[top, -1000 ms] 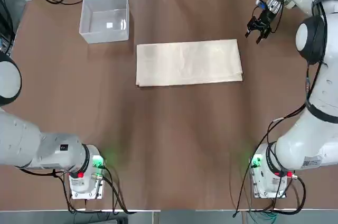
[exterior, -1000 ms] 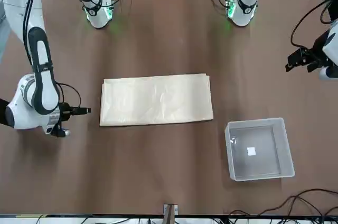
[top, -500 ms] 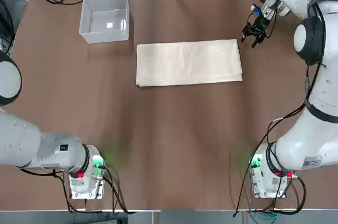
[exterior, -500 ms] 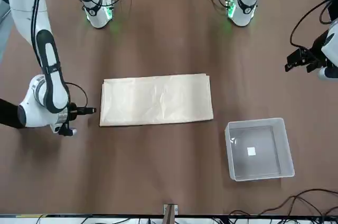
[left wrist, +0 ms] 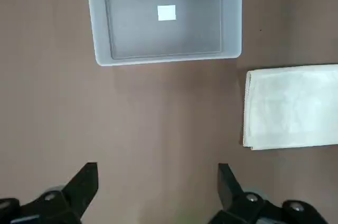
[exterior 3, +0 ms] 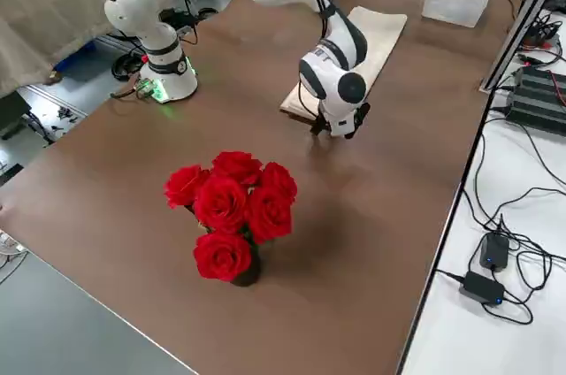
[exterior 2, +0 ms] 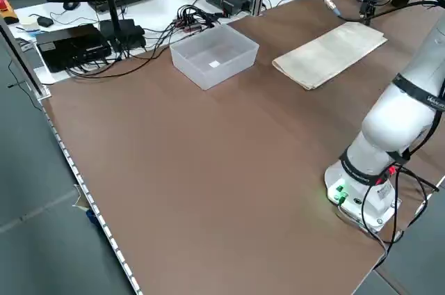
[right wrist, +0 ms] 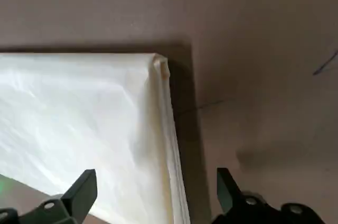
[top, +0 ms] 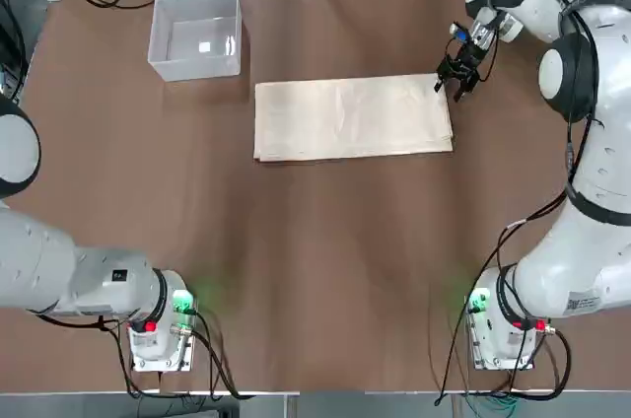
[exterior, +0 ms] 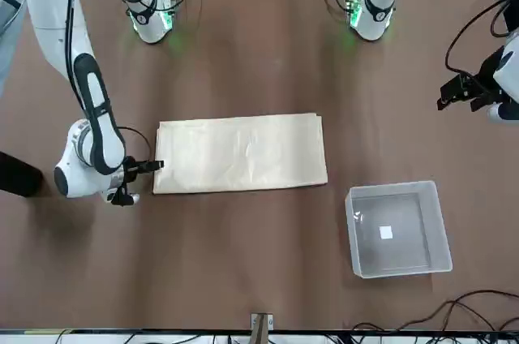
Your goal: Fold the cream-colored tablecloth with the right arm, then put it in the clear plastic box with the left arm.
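Top view: the folded tablecloth (top: 353, 118) lies mid-frame, the clear box (top: 195, 34) at upper left. The right gripper (top: 455, 76), fingers spread, hovers at the cloth's upper right corner. The left gripper (left wrist: 156, 192), also spread, hangs above bare table near the box.

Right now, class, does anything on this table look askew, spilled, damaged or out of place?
Nothing stands out. The cream tablecloth lies flat, folded in a neat rectangle. The clear plastic box sits upright beside it, apart. The right gripper, fingers open, hovers at the cloth's far corner. Roses stand upright elsewhere.
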You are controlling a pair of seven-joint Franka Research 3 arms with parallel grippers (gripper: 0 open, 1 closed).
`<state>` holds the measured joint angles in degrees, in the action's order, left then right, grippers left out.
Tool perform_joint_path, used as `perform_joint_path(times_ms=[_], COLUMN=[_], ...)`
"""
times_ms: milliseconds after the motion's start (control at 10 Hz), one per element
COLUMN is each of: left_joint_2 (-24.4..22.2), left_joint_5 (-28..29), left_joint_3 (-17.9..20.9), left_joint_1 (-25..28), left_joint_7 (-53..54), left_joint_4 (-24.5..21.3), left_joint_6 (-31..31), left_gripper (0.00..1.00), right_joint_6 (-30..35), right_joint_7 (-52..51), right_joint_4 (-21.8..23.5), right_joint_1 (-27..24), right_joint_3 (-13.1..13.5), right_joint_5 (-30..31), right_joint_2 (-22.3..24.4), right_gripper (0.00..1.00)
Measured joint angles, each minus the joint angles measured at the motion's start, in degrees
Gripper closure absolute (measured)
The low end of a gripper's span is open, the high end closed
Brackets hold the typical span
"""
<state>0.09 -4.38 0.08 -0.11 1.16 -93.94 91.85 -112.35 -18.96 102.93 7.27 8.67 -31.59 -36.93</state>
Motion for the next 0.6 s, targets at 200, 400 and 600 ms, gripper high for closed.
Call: perform_joint_path(times_ms=[200,400,600], left_joint_2=[0.0,0.0,0.0], left_joint_5=[0.0,0.0,0.0], left_joint_3=[-0.05,-0.05,-0.06], left_joint_1=[0.0,0.0,0.0], left_joint_7=[0.0,0.0,0.0], left_joint_4=[0.0,0.0,0.0], left_joint_6=[0.0,0.0,0.0], left_gripper=[0.0,0.0,0.0], right_joint_6=[-2.61,-3.61,-4.29], right_joint_7=[-0.02,-0.02,-0.03], right_joint_4=[0.94,1.4,1.72], right_joint_1=[0.02,0.11,0.12], right_joint_3=[-0.06,-0.17,-0.38], right_joint_5=[-0.04,-0.04,-0.04], right_joint_2=[-0.51,-0.75,-0.84], right_gripper=[0.02,0.05,0.07])
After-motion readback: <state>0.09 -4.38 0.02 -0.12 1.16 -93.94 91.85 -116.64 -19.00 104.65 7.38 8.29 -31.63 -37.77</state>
